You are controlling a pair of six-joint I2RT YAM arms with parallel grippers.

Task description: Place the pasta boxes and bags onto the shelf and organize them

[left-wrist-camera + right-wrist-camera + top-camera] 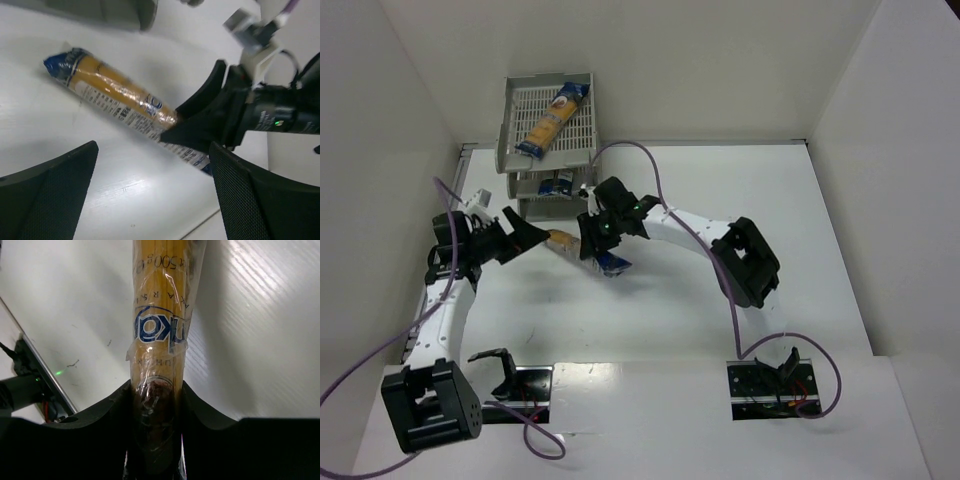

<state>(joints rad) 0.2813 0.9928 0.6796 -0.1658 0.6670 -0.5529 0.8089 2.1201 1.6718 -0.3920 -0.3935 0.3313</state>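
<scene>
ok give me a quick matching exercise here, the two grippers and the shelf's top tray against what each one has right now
Column A:
1. left gripper
2. right gripper
3. top tray

Column B:
a. the far pasta bag lies diagonally in it
b. open, holding nothing
c. shut on the near pasta bag

Pairs: 1-b, 2-c, 3-a

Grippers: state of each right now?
Left gripper: open, holding nothing.
Right gripper: closed on a pasta bag.
</scene>
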